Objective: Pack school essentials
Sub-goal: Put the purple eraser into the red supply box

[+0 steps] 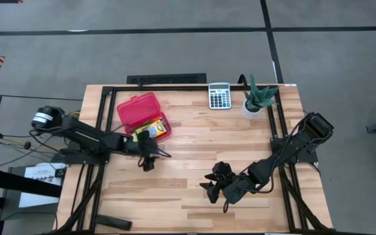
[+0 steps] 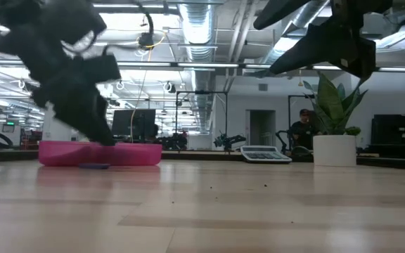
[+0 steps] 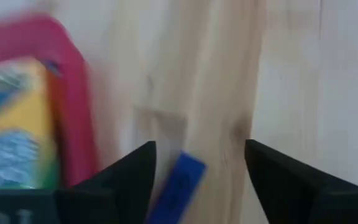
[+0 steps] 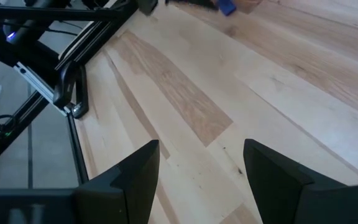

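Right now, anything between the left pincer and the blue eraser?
Nothing visible. The blue eraser lies on bare table between the left pincer's open fingers, beside the red case.

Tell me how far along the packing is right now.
Partly done: the crayon box already lies in the open red case. In hand: the left tool, open, hangs over the small blue eraser lying on the table beside the case. The right tool waits open, empty. The eraser is not yet in the case.
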Controlling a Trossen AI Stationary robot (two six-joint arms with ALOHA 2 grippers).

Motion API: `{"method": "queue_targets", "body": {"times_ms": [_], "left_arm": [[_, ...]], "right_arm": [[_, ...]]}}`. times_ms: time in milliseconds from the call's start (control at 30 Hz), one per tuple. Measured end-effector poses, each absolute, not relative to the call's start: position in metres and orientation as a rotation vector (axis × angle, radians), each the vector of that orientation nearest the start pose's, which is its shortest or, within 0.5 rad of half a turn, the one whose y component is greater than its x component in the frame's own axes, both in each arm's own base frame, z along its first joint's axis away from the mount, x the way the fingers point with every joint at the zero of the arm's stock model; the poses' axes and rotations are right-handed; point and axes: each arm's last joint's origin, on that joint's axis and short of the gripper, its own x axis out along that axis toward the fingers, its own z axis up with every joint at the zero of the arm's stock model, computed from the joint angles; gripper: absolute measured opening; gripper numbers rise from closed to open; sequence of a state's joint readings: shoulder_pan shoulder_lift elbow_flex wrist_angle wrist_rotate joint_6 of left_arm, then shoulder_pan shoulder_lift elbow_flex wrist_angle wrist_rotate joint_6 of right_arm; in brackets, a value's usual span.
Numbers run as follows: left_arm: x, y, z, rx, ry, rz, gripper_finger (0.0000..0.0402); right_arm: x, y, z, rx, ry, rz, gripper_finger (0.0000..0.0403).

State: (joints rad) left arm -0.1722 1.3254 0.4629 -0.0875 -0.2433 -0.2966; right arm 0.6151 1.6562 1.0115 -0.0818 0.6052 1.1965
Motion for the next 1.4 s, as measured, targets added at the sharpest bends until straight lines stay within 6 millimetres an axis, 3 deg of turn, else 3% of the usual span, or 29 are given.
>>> {"method": "queue_targets", "body": {"times_ms": [133,300,400,633,833,1000,1133,1300,1400], "left_arm": [[0.218,-0.035,0.116,-0.046,0.999,0.175,0.0252],[0.222,-0.034,0.105,-0.047,1.028,0.209,0.0232],[0.222,-0.034,0.105,-0.079,1.035,0.191,0.0184],[0.221,-0.033,0.103,-0.112,1.026,0.229,0.0024],[0.227,-0.034,0.106,-0.177,1.000,0.246,0.0002],[0.241,-0.038,0.125,-0.236,1.003,0.219,0.0002],[0.256,-0.042,0.158,-0.248,0.915,0.184,0.0002],[0.257,-0.046,0.190,-0.249,0.872,0.196,0.0001],[0.243,-0.044,0.196,-0.387,0.863,0.452,0.0001]], "right_arm": [[0.289,0.184,0.206,0.745,0.506,-0.333,0.0237],[0.289,0.185,0.206,0.745,0.506,-0.332,0.0237],[0.289,0.184,0.206,0.744,0.507,-0.332,0.0237],[0.289,0.184,0.206,0.739,0.512,-0.335,0.0237],[0.289,0.184,0.206,0.739,0.512,-0.335,0.0237],[0.289,0.184,0.206,0.740,0.512,-0.335,0.0237],[0.289,0.184,0.206,0.740,0.513,-0.335,0.0237],[0.288,0.186,0.206,0.736,0.516,-0.330,0.0237],[0.288,0.186,0.206,0.735,0.518,-0.331,0.0237]]}}
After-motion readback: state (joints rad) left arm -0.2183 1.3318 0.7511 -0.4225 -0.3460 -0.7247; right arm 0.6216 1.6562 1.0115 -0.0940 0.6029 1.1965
